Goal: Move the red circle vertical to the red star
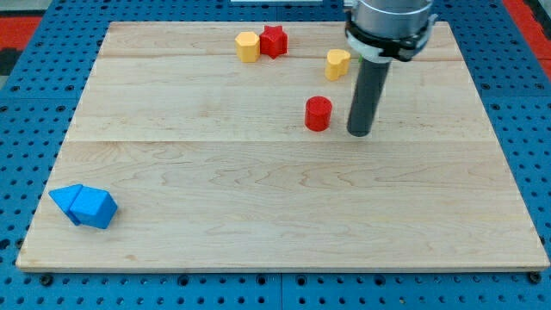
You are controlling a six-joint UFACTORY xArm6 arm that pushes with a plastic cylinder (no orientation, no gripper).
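Note:
The red circle (318, 113) is a short red cylinder standing on the wooden board right of centre, in the upper half. The red star (274, 40) sits near the view's top edge, up and to the left of the circle, touching a yellow hexagon block (248, 46) on its left. My tip (359, 133) rests on the board just to the right of the red circle, with a small gap between them. The dark rod rises from it to the arm's grey flange at the view's top.
A second yellow block (337, 64) lies above the red circle, just left of the rod. Two blue blocks (84, 206) sit together near the board's bottom-left corner. The wooden board (258, 215) lies on a blue pegboard surface.

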